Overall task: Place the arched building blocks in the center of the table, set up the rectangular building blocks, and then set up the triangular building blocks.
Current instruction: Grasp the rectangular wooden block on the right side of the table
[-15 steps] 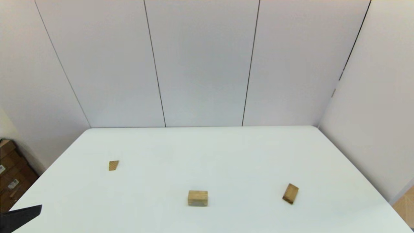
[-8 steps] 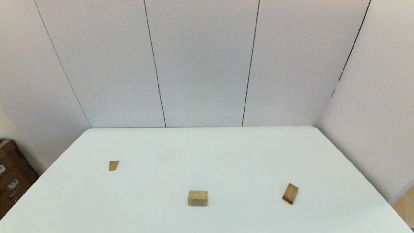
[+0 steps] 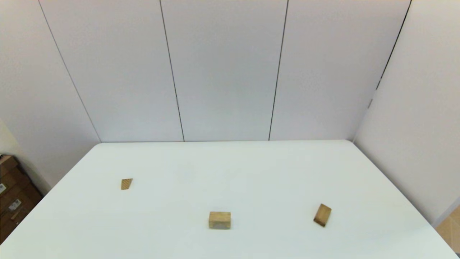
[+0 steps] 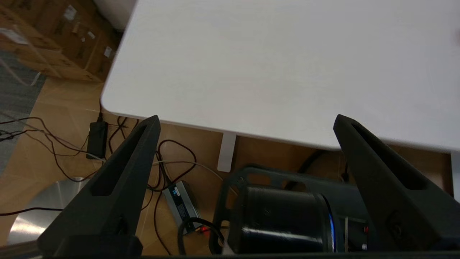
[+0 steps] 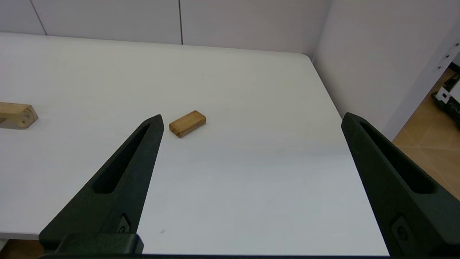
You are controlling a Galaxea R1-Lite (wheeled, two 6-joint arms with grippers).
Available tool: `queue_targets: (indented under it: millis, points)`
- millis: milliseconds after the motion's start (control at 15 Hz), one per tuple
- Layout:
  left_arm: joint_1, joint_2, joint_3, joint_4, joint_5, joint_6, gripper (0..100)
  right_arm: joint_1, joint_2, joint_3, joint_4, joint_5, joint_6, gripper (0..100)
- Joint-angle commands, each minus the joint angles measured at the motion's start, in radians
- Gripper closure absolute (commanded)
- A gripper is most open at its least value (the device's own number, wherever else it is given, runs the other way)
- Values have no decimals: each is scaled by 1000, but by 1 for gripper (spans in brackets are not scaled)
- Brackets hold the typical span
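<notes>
The pale arched block [image 3: 219, 219] rests on the white table [image 3: 230, 169] near its front middle; its end also shows in the right wrist view [image 5: 16, 115]. Toward the front right the darker rectangular block [image 3: 322, 214] lies flat, seen again as the rectangular block [image 5: 187, 123] ahead of my right gripper [image 5: 251, 120]. That gripper is open and empty, back at the table's near edge. Far to the left sits the small triangular block [image 3: 126, 183]. My left gripper [image 4: 246, 120] is open and empty, above and off the table's near left corner. Neither arm appears in the head view.
White wall panels close the table's far side and right side [image 3: 413, 108]. Cardboard boxes [image 3: 12, 194] stand on the floor at the left. Cables and a power brick [image 4: 97, 138] lie on the floor under the table's left corner, beside the robot's base [image 4: 284, 216].
The left arm's dark tip, seen at the lower left edge of the head view a second ago, has withdrawn out of that view. The three blocks have not moved.
</notes>
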Motion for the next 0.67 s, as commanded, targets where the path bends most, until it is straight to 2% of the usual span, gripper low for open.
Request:
queue_targets:
  millis: [67,400,667]
  points:
    - [42,-50,46,-3,-50,28,0,0,-2,2,0,1,1,0]
    - [18,-24,63,-30,-96,31,0,0,-2,2,0,-1,2,0]
    - [-116,-53,70,-3,-83,24,0,0,-2,2,0,1,2,0]
